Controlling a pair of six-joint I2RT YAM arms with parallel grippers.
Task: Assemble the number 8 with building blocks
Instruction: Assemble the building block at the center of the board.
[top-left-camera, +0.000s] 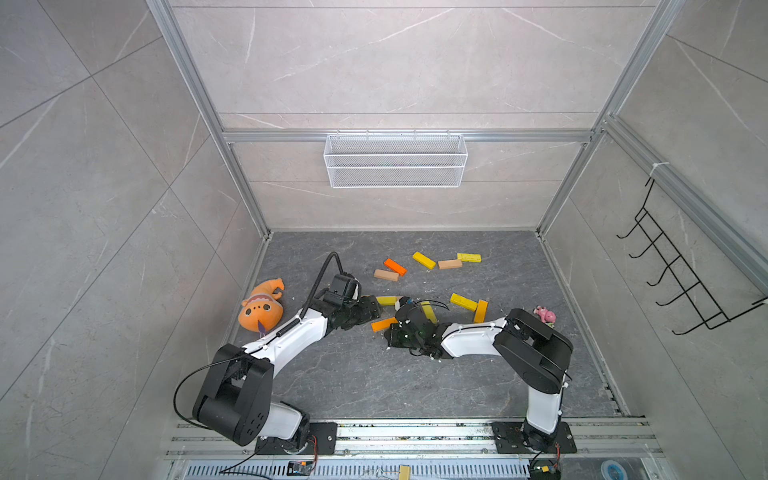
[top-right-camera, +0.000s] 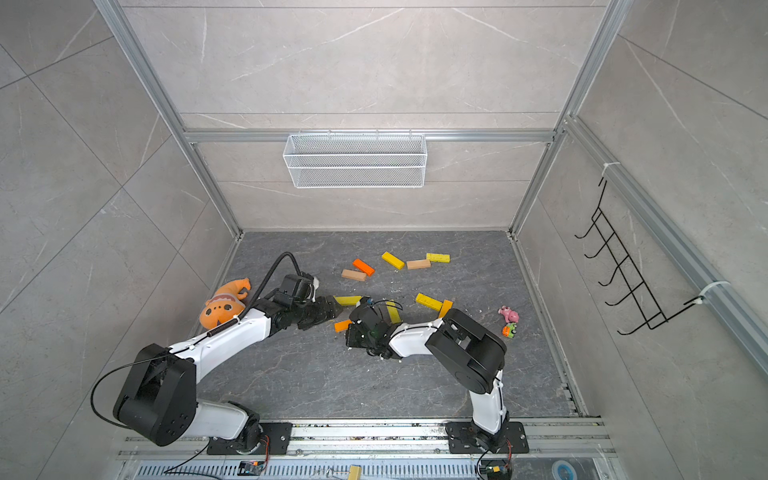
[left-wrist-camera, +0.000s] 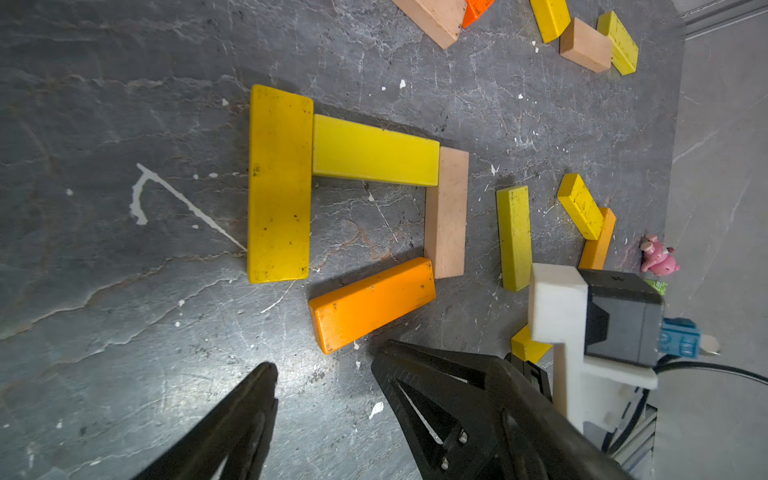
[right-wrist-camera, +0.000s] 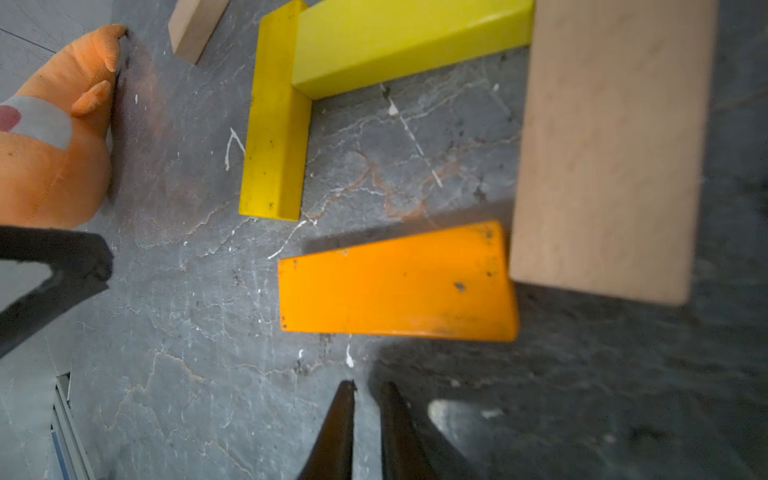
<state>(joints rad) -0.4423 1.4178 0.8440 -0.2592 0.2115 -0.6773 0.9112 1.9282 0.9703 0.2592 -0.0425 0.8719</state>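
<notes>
right tool (right-wrist-camera: 370, 384): nearly together, empty | orange block (right-wrist-camera: 395, 282): just ahead, long axis crosswise to tool | left tool (left-wrist-camera: 326, 357): apart, empty, also near

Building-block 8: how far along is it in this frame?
Done: one rough loop of four flat bars: yellow bar, lime-yellow bar, tan wooden bar and orange bar, the last skewed, gapped from the yellow one. In hand: nothing; left gripper open, right gripper nearly shut and empty beside the orange bar. Left: close that corner, then build the second loop from the loose blocks farther back.
</notes>
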